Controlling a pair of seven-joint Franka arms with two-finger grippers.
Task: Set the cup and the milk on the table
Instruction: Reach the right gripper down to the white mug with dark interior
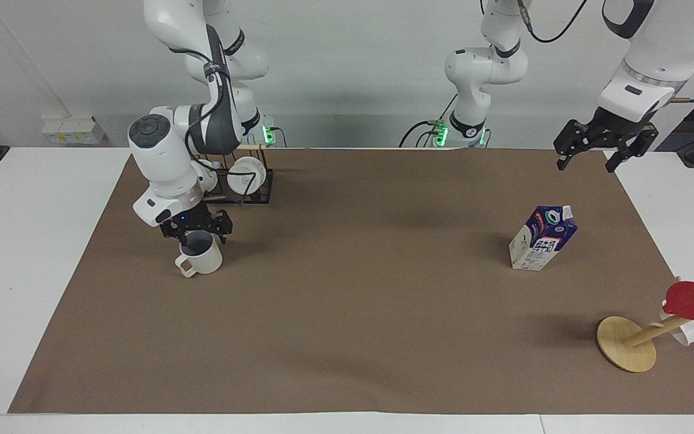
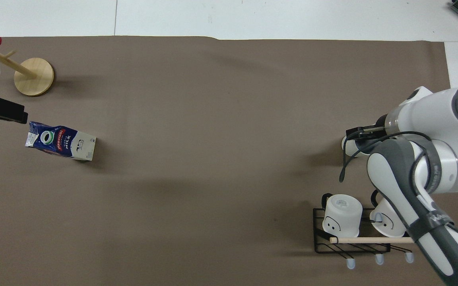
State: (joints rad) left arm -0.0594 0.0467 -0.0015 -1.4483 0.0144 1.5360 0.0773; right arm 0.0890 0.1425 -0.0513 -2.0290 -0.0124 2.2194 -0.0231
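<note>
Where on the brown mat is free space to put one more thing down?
The mat is bare between the cup and the milk. It is crowded by the mug rack, where the right gripper hangs over the cup, and by the wooden stand.
</note>
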